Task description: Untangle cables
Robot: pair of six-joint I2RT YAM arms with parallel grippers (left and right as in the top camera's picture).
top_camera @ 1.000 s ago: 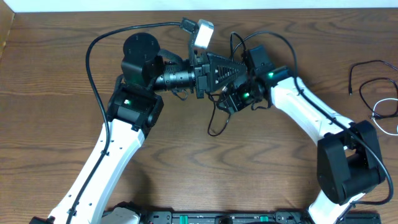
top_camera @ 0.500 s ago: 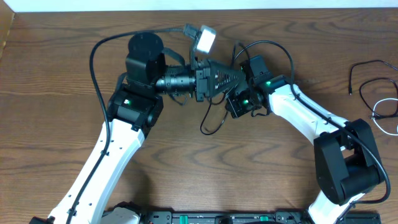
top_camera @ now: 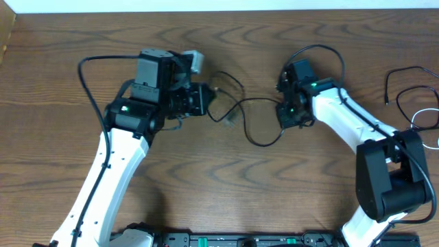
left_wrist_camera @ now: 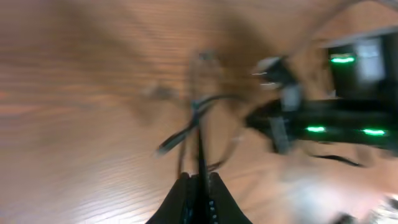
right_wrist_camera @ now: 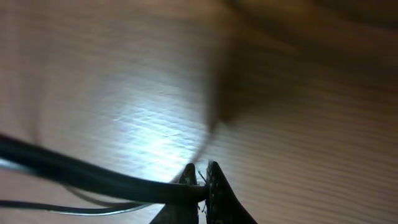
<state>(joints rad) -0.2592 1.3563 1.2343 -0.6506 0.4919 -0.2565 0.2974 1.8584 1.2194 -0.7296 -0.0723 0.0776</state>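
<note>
A thin black cable [top_camera: 263,143] sags across the wood between my two arms, with a small plug [top_camera: 232,122] and loose loops near its left end. My left gripper [top_camera: 208,104] is shut on that cable. In the left wrist view the cable [left_wrist_camera: 199,140] runs straight out from between the closed fingertips of the left gripper [left_wrist_camera: 199,178]. My right gripper [top_camera: 283,114] is shut on it too, partway along. In the blurred right wrist view the cable [right_wrist_camera: 93,177] comes in from the left into the right gripper [right_wrist_camera: 200,169].
At the far right of the table lie a separate thin black cable [top_camera: 401,77] and a white cable [top_camera: 424,122], apart from both arms. The right arm [left_wrist_camera: 339,121], with its green lights, fills the right of the left wrist view. The tabletop [top_camera: 219,192] is brown wood.
The two grippers, crowded together at the centre before, have drawn apart, left one leftward and right one rightward. The black cable now stretches between them. The right gripper has shut.
</note>
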